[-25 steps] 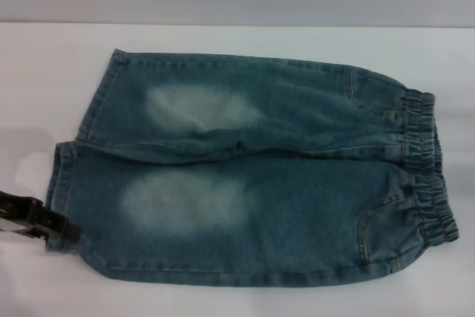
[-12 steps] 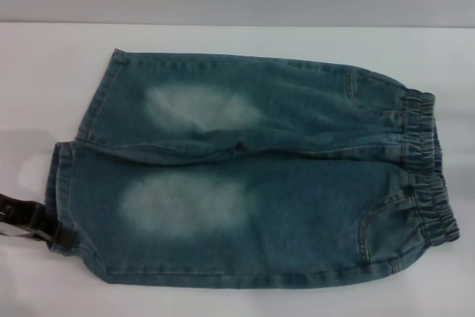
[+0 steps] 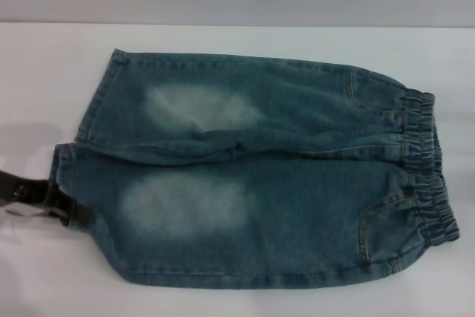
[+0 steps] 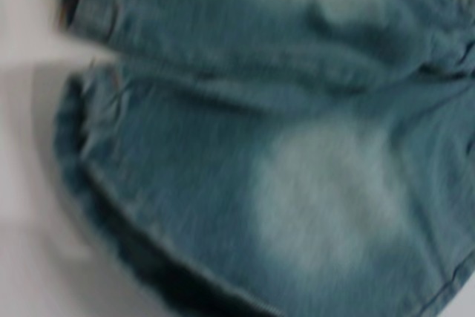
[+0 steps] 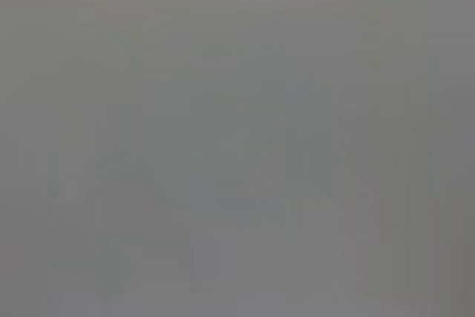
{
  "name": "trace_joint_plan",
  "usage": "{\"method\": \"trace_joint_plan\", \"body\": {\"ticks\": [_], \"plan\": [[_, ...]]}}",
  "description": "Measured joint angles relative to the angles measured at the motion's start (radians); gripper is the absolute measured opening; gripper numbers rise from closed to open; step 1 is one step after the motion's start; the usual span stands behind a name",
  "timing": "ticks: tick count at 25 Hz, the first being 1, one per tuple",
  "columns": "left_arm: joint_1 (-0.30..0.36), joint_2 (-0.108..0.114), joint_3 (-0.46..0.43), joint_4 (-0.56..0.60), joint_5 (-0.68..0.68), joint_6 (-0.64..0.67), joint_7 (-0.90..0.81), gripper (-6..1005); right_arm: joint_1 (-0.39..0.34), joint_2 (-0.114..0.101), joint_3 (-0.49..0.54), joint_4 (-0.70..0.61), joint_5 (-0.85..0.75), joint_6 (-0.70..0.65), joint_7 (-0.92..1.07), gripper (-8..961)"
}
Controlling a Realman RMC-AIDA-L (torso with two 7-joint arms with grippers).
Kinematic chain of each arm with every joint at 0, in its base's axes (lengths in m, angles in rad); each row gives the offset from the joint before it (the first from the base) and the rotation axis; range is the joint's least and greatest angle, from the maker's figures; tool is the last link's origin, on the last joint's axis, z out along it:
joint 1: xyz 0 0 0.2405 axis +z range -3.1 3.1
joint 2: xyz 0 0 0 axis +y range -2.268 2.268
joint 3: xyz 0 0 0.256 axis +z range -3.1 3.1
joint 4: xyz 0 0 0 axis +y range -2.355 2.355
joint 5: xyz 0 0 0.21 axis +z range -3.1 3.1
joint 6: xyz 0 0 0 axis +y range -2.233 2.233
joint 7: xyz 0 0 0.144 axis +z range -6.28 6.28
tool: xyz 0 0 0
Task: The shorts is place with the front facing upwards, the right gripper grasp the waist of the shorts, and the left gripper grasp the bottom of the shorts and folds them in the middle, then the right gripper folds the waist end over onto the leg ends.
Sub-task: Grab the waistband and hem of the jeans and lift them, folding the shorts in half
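You see the shorts lying flat on the white worktop, front up, spread across almost the whole width of the head view. The waist of the shorts forms the wide puckered end on the right, and the leg ends point to the left, one leg lying beyond the other with a pale faded patch on each. Your left tool comes in low from the left edge and sits right at the hem of the nearer leg, touching or just overlapping its corner. Its fingers are clamped on the denim. In the left wrist view both legs fill most of the picture close up, the nearer leg's hem at the left curving around beside the bare worktop. The right tool appears in no view, and the right wrist view shows only a plain grey field.
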Motion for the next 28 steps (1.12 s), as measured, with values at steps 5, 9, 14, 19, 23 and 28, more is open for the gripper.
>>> {"method": "trace_joint_plan", "body": {"ticks": [5, 9, 14, 19, 23, 28], "plan": [[0.0, -0.006, -0.028, 0.01, 0.0, -0.011, 0.006, 47, -0.034, -0.052, -0.067, -0.076, -0.186, -0.02, 0.303, 541], [0.011, -0.009, -0.083, 0.014, 0.002, -0.107, 0.003, 47, -0.033, -0.13, -0.149, -0.156, -0.459, -0.119, 0.656, 541], [0.009, -0.009, -0.081, 0.016, 0.005, -0.135, 0.016, 46, 0.001, -0.23, -0.18, -0.398, -0.829, -0.426, 1.148, 541], [0.005, -0.008, -0.084, 0.018, 0.005, -0.137, 0.025, 46, 0.073, -0.278, -0.179, -0.552, -1.071, -0.613, 1.403, 541], [-0.006, -0.003, -0.079, 0.018, 0.004, -0.132, 0.025, 46, 0.189, -0.307, -0.191, -0.654, -1.341, -0.793, 1.549, 541], [-0.017, 0.0, -0.076, 0.019, 0.005, -0.13, 0.026, 46, 0.326, -0.294, -0.26, -0.705, -1.616, -0.9, 1.601, 540]]}}
